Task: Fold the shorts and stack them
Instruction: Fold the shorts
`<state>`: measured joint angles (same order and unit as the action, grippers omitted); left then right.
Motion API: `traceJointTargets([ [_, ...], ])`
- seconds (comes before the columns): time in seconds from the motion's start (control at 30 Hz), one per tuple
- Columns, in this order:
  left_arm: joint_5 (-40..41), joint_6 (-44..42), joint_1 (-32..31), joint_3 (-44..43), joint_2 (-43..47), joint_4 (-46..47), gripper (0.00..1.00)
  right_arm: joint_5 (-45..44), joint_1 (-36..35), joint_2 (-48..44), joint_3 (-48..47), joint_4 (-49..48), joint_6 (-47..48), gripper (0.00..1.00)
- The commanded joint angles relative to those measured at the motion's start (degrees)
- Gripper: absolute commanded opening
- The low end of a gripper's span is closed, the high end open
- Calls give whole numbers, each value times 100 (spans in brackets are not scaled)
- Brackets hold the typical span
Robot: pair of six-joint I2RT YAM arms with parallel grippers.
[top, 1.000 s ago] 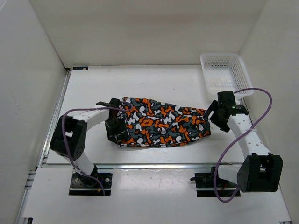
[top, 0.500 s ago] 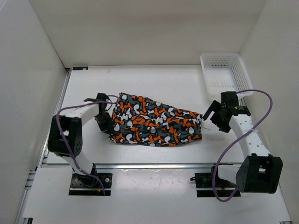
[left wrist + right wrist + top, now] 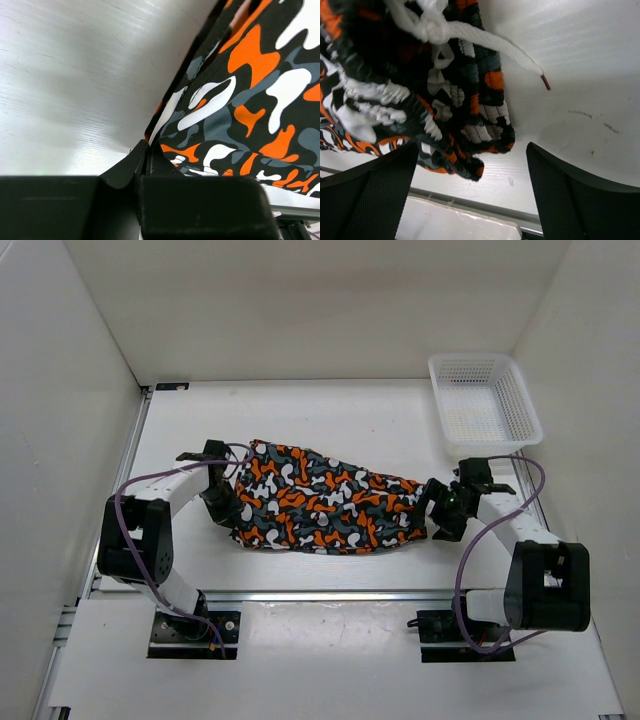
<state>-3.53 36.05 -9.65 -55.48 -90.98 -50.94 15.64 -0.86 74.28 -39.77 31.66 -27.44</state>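
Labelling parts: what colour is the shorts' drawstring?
White drawstring, reddish-brown tip; clearest in right wrist view.

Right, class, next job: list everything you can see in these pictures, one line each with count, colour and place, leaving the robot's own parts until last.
soft fabric shorts: one; orange, white, grey and black blotches; lying mid-table between the two grippers
drawstring: one; white cord with a brown tip; at the shorts' right end, its tip on the table
plastic mesh basket: one; white; far right corner of the table
table: one; white; under everything
cables: two; purple; one looping along each arm
arms: two; white and black; bases at the near edge
left gripper: one; black; shut on the shorts' left edge
right gripper: one; black; open around the shorts' right end
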Motion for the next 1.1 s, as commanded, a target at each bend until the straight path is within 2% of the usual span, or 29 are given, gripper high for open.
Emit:
traceJointTargets([
  [0.0,89,42,-11,-77,1,49,10,46,7,261,48,-459,-111,91],
  [0.1,142,42,-11,-77,1,49,10,-447,7,447,101,-537,-516,84],
  [0.27,142,42,-11,-129,-51,49,10,-430,7,719,233,-845,-903,68],
  [0.37,142,42,-11,-129,-51,49,10,-430,7,719,233,-907,-956,43],
  [0.4,142,42,-11,-129,-51,49,10,-430,7,719,233,-907,-956,27],
  [0.5,90,42,-63,-129,-51,49,10,-728,7,588,180,-723,-956,0],
  [0.6,37,42,-134,-129,-51,49,10,-1281,7,360,-127,-293,-904,0],
  [0.87,-385,710,-1309,46,334,49,10,-2600,7,-124,-1357,937,-297,0],
  [0.9,-464,710,-1372,46,335,49,17,-2679,7,-124,-1462,991,-201,0],
  [0.93,-464,710,-1373,46,335,-3,30,-2732,7,-124,-1559,991,-131,0],
  [0.97,-464,649,-1373,-84,335,-4,62,-2733,-45,-124,-1734,1043,-60,0],
  [1.0,-290,649,-1373,-155,335,-152,78,-2916,-45,-124,-1823,1122,36,0],
  [1.07,-87,588,-1373,-322,335,-311,98,-3031,-116,-124,-2086,1236,90,0],
])
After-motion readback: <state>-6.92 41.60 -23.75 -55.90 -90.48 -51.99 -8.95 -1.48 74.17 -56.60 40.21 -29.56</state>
